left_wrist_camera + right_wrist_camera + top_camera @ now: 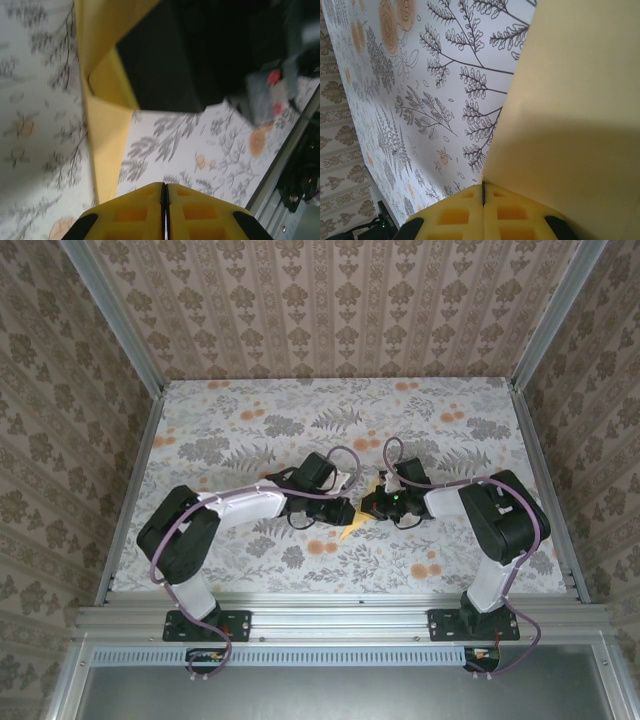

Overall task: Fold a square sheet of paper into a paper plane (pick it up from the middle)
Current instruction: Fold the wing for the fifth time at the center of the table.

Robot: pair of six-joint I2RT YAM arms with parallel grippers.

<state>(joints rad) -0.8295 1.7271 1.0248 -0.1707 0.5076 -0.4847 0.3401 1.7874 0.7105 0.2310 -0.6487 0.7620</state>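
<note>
Yellow paper (570,100) is being pinched in the right gripper (483,187), and the left gripper (165,187) is being squeezed shut right beside its folded edge.

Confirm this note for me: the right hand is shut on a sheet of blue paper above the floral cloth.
One thing is wrong: the paper is yellow-orange, not blue. The right wrist view shows it running out from the shut right hand, above the floral cloth. The rest of the note stands.
</note>
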